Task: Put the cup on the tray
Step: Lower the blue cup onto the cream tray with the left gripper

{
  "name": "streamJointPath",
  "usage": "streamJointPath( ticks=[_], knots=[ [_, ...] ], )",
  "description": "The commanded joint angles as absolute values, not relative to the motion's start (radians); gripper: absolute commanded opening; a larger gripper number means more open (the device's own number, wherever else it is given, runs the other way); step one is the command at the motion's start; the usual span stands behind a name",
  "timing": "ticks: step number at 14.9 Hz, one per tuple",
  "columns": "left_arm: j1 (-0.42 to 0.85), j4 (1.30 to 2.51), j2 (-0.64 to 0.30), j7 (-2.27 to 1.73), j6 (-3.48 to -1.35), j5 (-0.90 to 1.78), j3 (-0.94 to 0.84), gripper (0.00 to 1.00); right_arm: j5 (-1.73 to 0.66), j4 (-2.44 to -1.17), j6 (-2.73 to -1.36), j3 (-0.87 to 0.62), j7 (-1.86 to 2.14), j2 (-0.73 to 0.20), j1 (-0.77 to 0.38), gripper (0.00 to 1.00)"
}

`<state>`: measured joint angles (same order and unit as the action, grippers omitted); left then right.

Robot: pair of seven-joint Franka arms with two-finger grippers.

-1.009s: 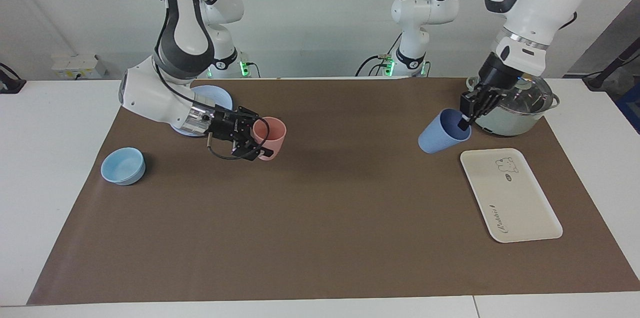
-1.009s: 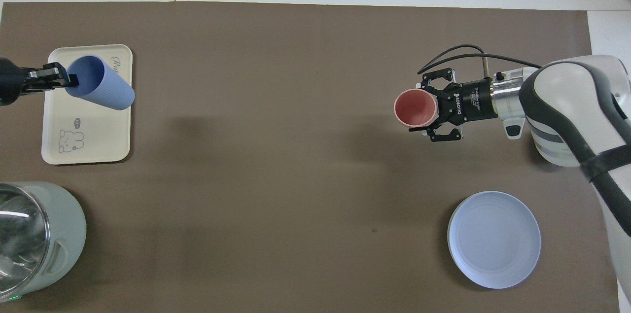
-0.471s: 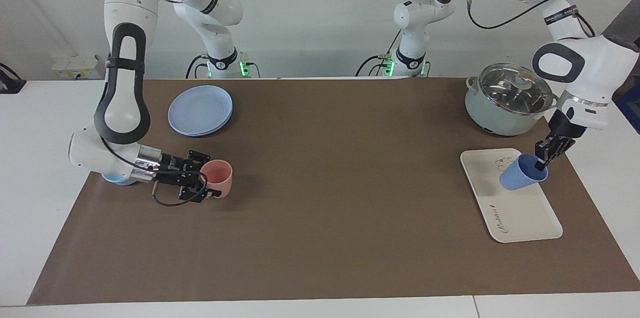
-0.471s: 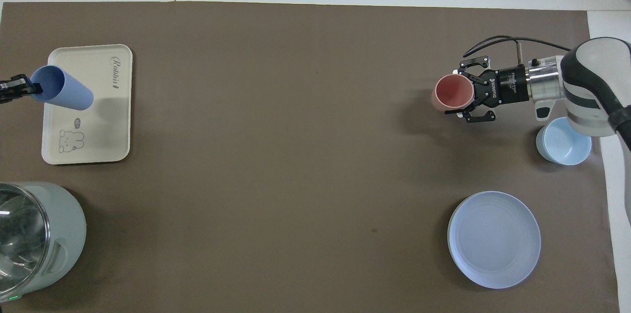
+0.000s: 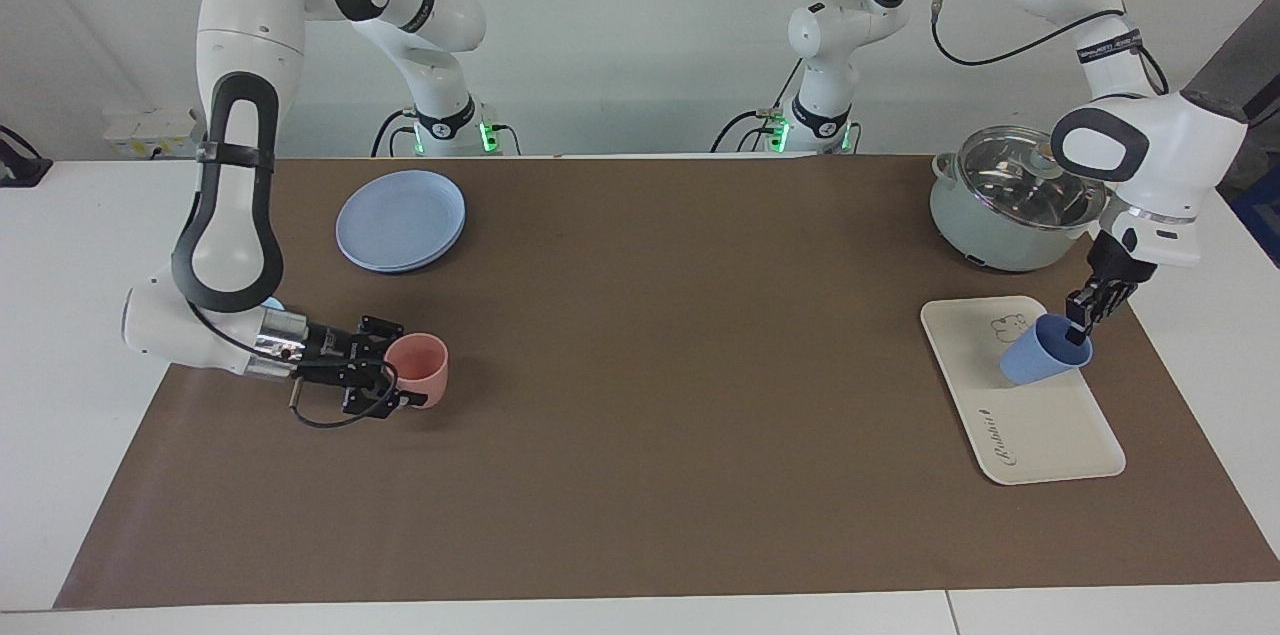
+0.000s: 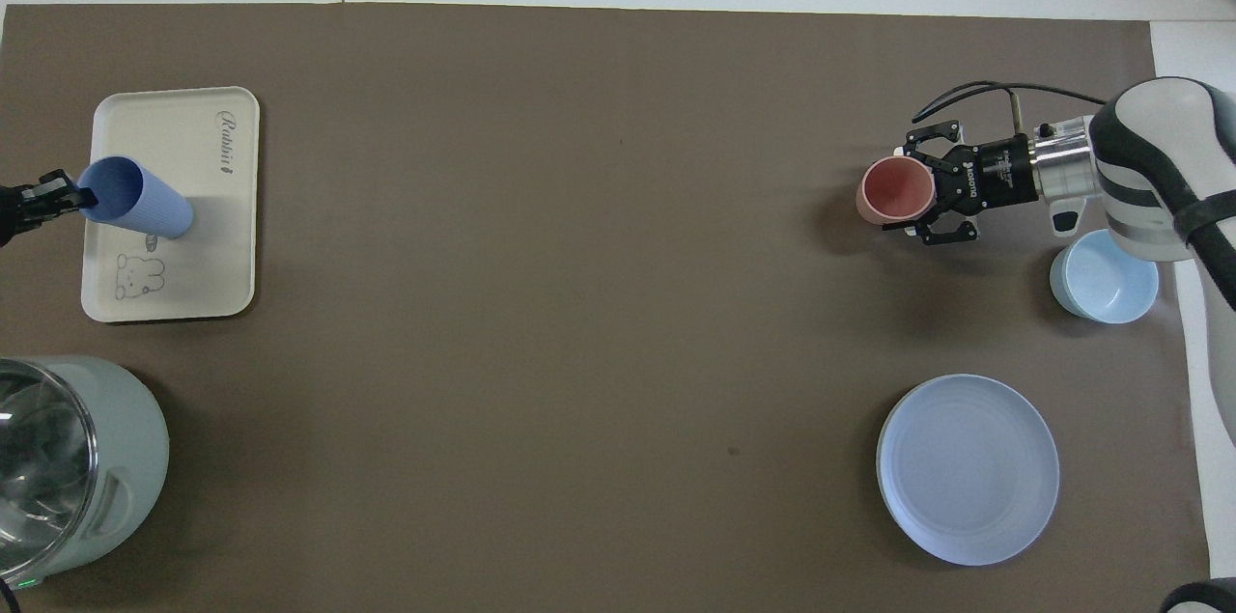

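Gripping the cup (image 5: 1043, 356) by its rim, left gripper (image 5: 1083, 315) sits at the cup's 1 o'clock in the facing view; cup tilted over the tray (image 5: 1040, 435). Right gripper (image 5: 398, 377) clasps the pink cup (image 5: 420, 370).

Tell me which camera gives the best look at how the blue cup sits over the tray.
The facing view. It shows the cup from the side, tilted, held at its rim by the left gripper, low over the tray; whether its base touches is unclear. The overhead view shows only the cup's open mouth and ribbed wall covering part of the tray.
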<state>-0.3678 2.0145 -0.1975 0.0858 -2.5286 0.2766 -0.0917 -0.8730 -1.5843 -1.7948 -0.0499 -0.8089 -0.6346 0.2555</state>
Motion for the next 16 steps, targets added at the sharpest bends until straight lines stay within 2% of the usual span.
streamJointPath(
  ticks=[1,4,5,6,7,8,10,13,16],
  knots=[
    [-0.365,2.045,-0.170,0.078,-2.545,0.298,-0.094,1.00,-0.838,-1.551,-1.784,-0.060,-0.781,-0.663,0.301,0.00],
    [-0.361,1.981,-0.158,0.083,-2.456,0.291,-0.091,1.00,-0.838,-1.552,-1.798,-0.054,-0.776,-0.655,0.302,0.00],
    [-0.360,1.941,-0.150,0.084,-2.392,0.282,-0.091,1.00,-0.833,-1.552,-1.808,-0.040,-0.764,-0.653,0.299,0.09],
    [-0.359,1.904,-0.144,0.084,-2.329,0.281,-0.089,1.00,-0.827,-1.555,-1.819,-0.035,-0.740,-0.647,0.295,0.45],
    [-0.356,1.867,-0.134,0.083,-2.257,0.270,-0.090,1.00,-0.821,-1.562,-1.836,-0.034,-0.721,-0.643,0.281,0.69],
    [-0.341,1.838,-0.120,0.081,-2.193,0.218,-0.097,1.00,-0.795,-1.566,-1.871,-0.032,-0.706,-0.632,0.281,1.00],
    [-0.267,1.828,-0.072,0.077,-2.120,0.106,-0.098,1.00,-0.738,-1.574,-1.887,-0.034,-0.683,-0.620,0.281,1.00],
    [-0.178,1.832,-0.019,0.077,-2.011,0.094,-0.100,1.00,-0.713,-1.572,-1.890,-0.022,-0.625,-0.600,0.284,1.00],
    [-0.074,1.873,0.021,0.086,-1.930,0.089,-0.100,1.00,-0.591,-1.574,-1.890,-0.005,-0.519,-0.548,0.284,1.00]
  ],
)
